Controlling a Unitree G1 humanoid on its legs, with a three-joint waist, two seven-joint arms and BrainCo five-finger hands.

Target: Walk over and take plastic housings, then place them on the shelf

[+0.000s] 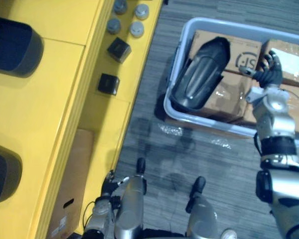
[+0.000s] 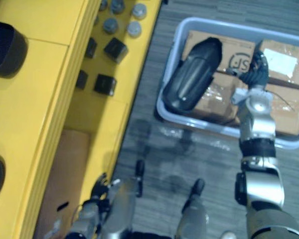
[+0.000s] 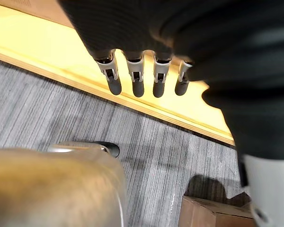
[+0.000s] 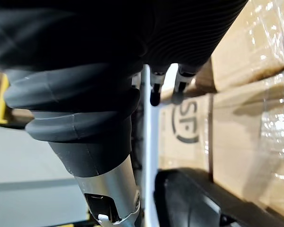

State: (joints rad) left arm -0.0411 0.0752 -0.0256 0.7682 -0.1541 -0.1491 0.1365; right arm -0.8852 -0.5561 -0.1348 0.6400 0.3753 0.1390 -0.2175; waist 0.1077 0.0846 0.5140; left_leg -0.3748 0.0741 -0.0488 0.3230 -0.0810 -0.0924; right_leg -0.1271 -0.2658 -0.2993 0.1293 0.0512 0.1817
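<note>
A long black plastic housing (image 1: 202, 72) lies slanted in a pale blue bin (image 1: 189, 27), resting on cardboard boxes (image 1: 217, 97). My right hand (image 1: 268, 67) hovers over the boxes just right of the housing, apart from it, its fingers (image 4: 154, 94) relaxed and holding nothing. The housing's dark edge (image 4: 194, 198) shows in the right wrist view. My left hand (image 1: 107, 186) hangs low beside the yellow shelf (image 1: 55, 99), its fingers (image 3: 135, 80) straight and empty. Two more black housings (image 1: 12, 47) (image 1: 2, 172) sit on the shelf's top level.
Small black cubes (image 1: 108, 83) and grey cylinders (image 1: 137, 28) stand on the shelf's lower level. A brown cardboard box (image 1: 72, 184) sits at the shelf's foot. Grey carpet (image 1: 149, 124) lies between shelf and bin.
</note>
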